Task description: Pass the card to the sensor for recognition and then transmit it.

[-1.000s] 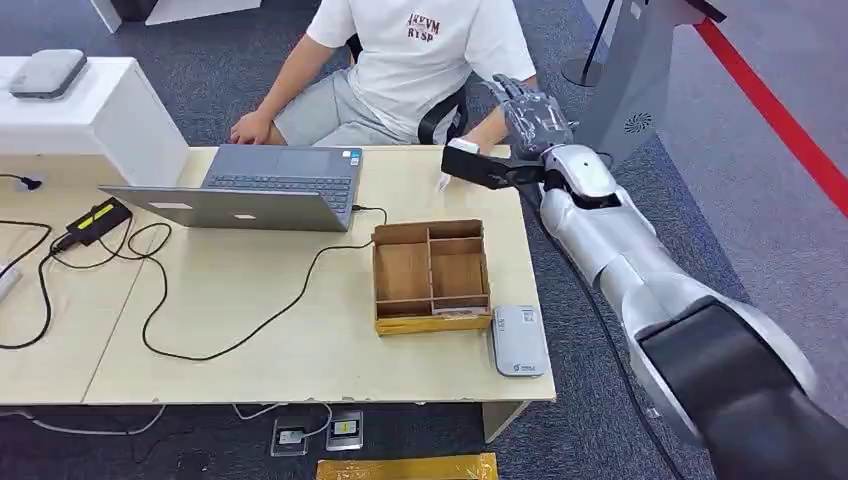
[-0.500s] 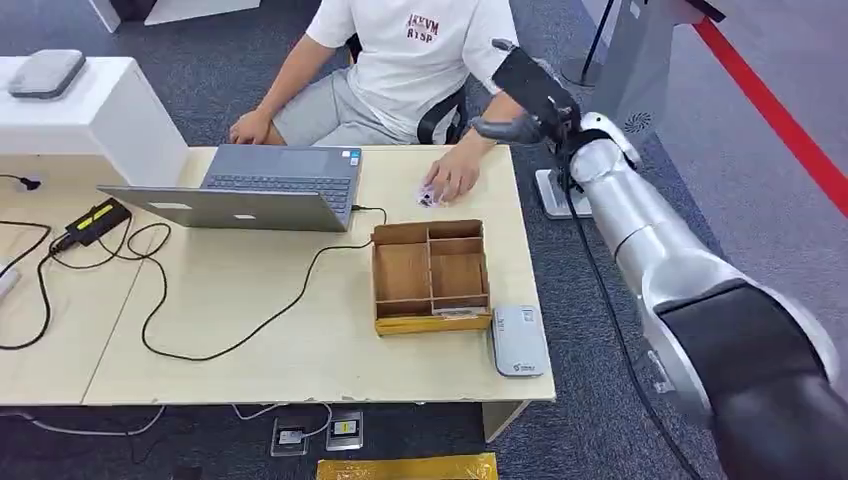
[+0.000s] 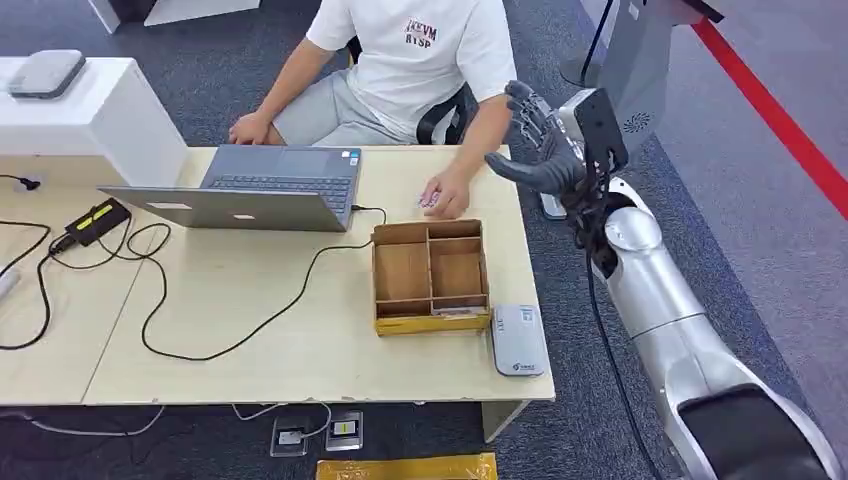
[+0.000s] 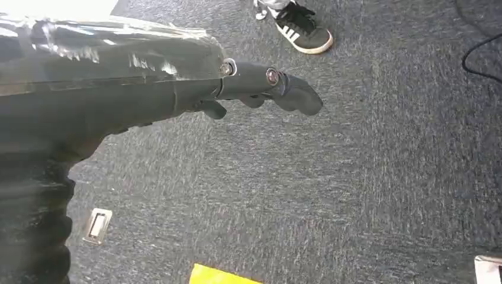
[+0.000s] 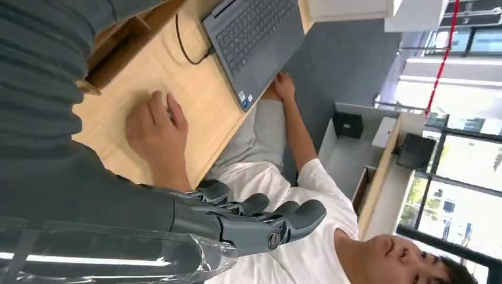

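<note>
right hand (image 3: 540, 150) raised beside desk edge, fingers spread, holding nothing. left hand (image 4: 260, 89) hanging over carpet, open and empty. card (image 3: 430, 200) flat on desk under person's hand (image 3: 447, 193). risk: colliding with that forearm when reaching back.

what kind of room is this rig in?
Probably an office or reception-style test area: a light wooden desk with a laptop and cables, grey carpet, and a person seated behind the desk. A white card reader lies beside a compartmented cardboard box.
</note>
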### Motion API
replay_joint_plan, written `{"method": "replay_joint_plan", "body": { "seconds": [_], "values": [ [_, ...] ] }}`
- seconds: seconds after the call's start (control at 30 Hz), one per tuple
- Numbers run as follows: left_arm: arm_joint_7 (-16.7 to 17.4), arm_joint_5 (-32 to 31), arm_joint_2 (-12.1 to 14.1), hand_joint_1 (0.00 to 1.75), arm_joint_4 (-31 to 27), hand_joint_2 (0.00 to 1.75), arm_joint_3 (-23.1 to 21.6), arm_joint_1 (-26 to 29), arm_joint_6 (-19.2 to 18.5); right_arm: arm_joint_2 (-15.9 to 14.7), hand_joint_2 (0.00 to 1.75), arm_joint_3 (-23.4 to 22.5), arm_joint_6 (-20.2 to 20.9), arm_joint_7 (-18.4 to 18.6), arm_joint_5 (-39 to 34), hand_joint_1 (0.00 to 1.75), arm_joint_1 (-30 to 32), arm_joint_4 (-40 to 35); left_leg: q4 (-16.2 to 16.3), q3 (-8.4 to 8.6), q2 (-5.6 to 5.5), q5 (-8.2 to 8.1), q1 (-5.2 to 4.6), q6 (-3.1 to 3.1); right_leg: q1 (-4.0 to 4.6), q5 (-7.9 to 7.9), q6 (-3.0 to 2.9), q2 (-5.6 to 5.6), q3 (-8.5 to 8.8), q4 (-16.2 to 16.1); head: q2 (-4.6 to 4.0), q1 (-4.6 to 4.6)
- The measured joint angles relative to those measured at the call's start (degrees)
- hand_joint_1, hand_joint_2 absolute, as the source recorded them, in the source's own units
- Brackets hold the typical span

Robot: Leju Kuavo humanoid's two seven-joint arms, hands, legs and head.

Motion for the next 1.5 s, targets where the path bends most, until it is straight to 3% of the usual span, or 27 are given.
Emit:
{"method": "replay_joint_plan", "body": {
  "seconds": [0.27,0.6,1.3,1.4,1.5],
  "values": [
    [-0.3,0.0,0.4,0.00,0.0,1.75,0.0,0.0,-0.1,-3.3,1.75,-0.1,1.6,1.2,-2.3,0.00,5.9,-8.1,0.0,0.00,0.00,0.01,0.02,-0.01,0.03,0.01,-0.01,0.04,-0.01,0.0,0.00,-0.02],
    [-0.4,-0.2,0.5,0.00,0.0,1.75,0.0,0.0,-0.5,-5.7,1.75,0.0,5.2,1.4,1.7,0.00,15.0,-13.3,0.0,-0.05,0.00,0.00,0.01,0.00,0.02,0.01,-0.01,0.04,-0.02,0.0,0.00,0.00],
    [-0.4,0.0,0.9,0.00,0.0,1.75,0.0,-0.1,-0.5,-8.6,1.75,0.0,7.6,4.6,5.6,0.00,22.3,-17.5,0.0,-0.04,0.01,0.00,0.01,0.00,0.02,0.01,-0.02,0.06,-0.03,0.0,0.00,-0.02],
    [-0.4,0.1,0.9,0.00,0.0,1.75,0.0,-0.1,-0.5,-9.2,1.75,0.0,6.9,6.0,8.2,0.00,23.9,-18.9,0.0,-0.04,0.01,0.00,0.01,0.00,0.02,0.01,-0.02,0.05,-0.03,0.0,0.00,0.00],
    [-0.4,0.3,1.0,0.00,0.0,1.75,0.0,-0.1,-0.4,-10.1,1.75,0.1,4.4,8.1,17.3,0.00,25.3,-20.9,0.0,-0.04,0.01,0.00,0.01,0.00,0.02,0.01,-0.02,0.06,-0.03,0.0,0.00,0.00]
  ]
}}
